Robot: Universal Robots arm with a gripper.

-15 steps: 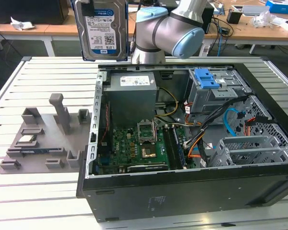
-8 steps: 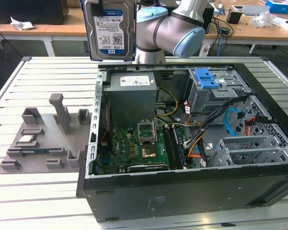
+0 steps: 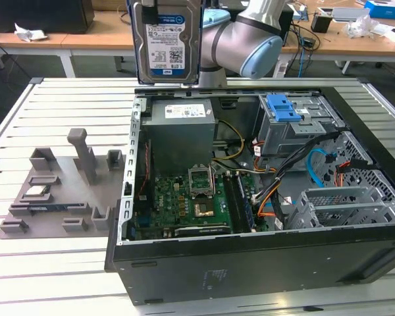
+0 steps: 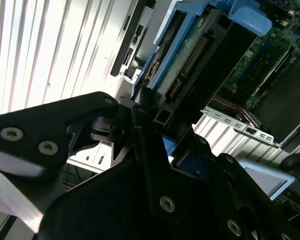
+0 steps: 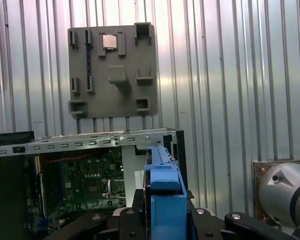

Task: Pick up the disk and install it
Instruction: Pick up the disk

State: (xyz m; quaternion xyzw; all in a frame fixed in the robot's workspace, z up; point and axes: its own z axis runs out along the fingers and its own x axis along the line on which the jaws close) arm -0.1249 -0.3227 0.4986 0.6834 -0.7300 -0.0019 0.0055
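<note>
The disk [image 3: 166, 41], a silver-grey hard drive with a white-and-blue label in a blue frame, hangs upright in the air above the back edge of the open computer case [image 3: 250, 263], over the power supply box [image 3: 181, 125]. In both wrist views my gripper [image 4: 150, 125] [image 5: 165, 220] is shut on the disk [image 4: 190, 55], with black fingers [image 4: 85, 117] on either side of its blue frame [image 5: 165, 182]. The grey drive bay with a blue handle [image 3: 284, 108] sits inside the case, toward the exterior view's right of the held disk.
The case lies open on a slatted white table [image 3: 52, 276], showing the motherboard [image 3: 184, 204], cables and an empty grey cage [image 3: 342, 204]. A grey fixture plate [image 3: 59, 191] [image 5: 112, 70] with upright pegs and a chip lies at the exterior view's left.
</note>
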